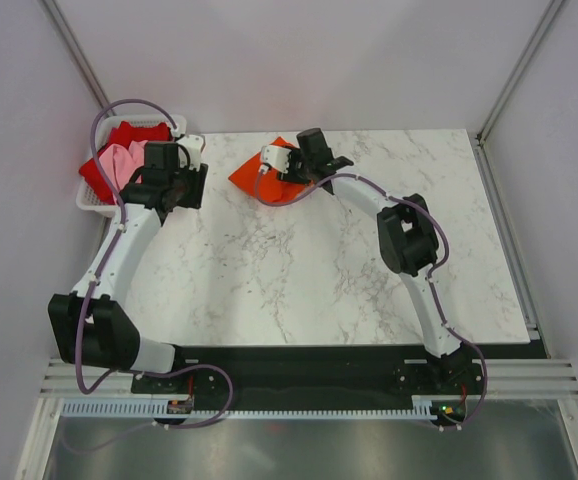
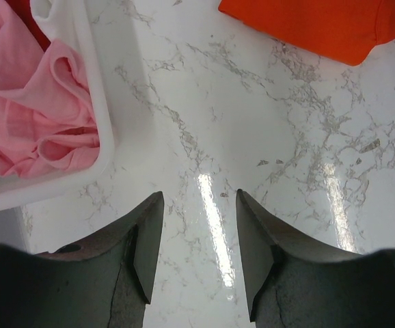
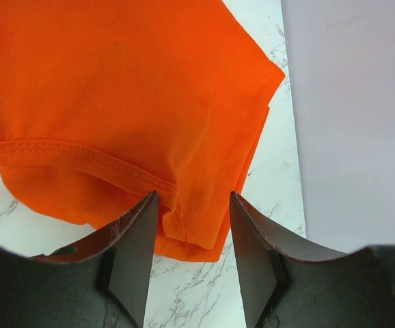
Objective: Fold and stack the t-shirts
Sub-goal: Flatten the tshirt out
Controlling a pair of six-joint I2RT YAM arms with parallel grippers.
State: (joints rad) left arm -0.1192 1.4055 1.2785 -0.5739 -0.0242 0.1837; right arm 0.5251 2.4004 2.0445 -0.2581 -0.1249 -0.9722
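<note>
Pale walls close in a white marble bench (image 1: 349, 260). At ten o'clock the white basket (image 1: 87, 205) holds the pink t-shirt (image 1: 119, 165) and the deeper red t-shirt (image 1: 134, 133), bunched up and not yet folded. Near twelve o'clock the orange t-shirt (image 1: 252, 180) lies crumpled on the bench. The right claw (image 3: 189, 205) stands astride its hemmed edge, jaws apart, probably to pinch it and spread it. Just beside the basket, the left claw (image 2: 199, 201) hangs wide over bare marble, holding nothing.

One orange-red t-shirt (image 1: 252, 181), one deeper red t-shirt (image 1: 134, 133), one pale pink t-shirt (image 1: 117, 165); one white basket (image 2: 96, 96); two arms (image 1: 119, 250) (image 1: 409, 240); one worktop (image 1: 299, 270).
</note>
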